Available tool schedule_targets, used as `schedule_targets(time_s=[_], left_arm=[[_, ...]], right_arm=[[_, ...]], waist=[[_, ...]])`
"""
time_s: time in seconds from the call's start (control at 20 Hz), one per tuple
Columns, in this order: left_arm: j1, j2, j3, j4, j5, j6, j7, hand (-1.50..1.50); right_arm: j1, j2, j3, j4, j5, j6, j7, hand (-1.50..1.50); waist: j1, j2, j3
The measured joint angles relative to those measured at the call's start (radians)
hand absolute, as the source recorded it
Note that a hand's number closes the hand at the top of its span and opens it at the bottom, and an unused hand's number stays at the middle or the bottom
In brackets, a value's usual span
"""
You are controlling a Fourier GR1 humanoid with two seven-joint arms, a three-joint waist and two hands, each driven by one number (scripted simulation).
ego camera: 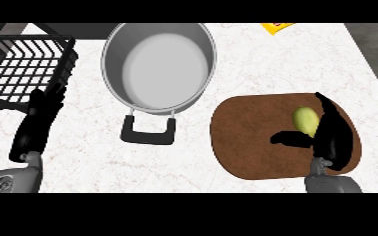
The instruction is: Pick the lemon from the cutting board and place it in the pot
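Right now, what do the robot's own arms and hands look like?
Each forearm is grey with a small rounded wrist joint: left forearm, right forearm. The left robot hand and right robot hand are glossy black, with slim fingers and a thumb. No cables or sleeves show.

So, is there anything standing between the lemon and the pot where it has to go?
Nothing visible does. The lemon lies on the cutting board beside the right hand, and only bare counter separates the board from the pot. The pot's black handle lies on the near side of that path.
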Motion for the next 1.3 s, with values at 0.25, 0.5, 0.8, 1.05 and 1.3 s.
schedule_targets(time_s=[0.25,0.5,0.8,1.05,1.3], left_arm=[[0.013,0.001,0.010,-0.016,0.004,-0.022,0.001,0.00],[0.016,-0.009,0.014,-0.016,-0.010,-0.016,-0.012,0.00],[0.014,-0.002,0.021,-0.018,-0.001,-0.045,-0.017,0.00],[0.001,-0.008,0.010,-0.017,-0.011,-0.041,-0.020,0.00],[0.002,-0.026,0.013,-0.007,-0.030,-0.012,-0.013,0.00]], right_arm=[[-0.017,-0.018,0.000,0.031,0.035,-0.045,-0.036,1.50],[-0.012,-0.027,0.015,0.043,0.136,-0.101,-0.032,1.50],[-0.016,-0.071,0.062,0.032,0.182,-0.056,-0.083,1.50],[-0.072,-0.212,0.148,0.059,0.094,0.194,-0.284,1.50],[-0.154,-0.317,0.135,0.059,0.055,0.304,-0.410,1.50]], waist=[[0.001,0.000,-0.001],[0.001,0.000,0.001],[0.005,0.002,0.001],[0.023,0.005,-0.001],[0.011,0.006,0.005]])
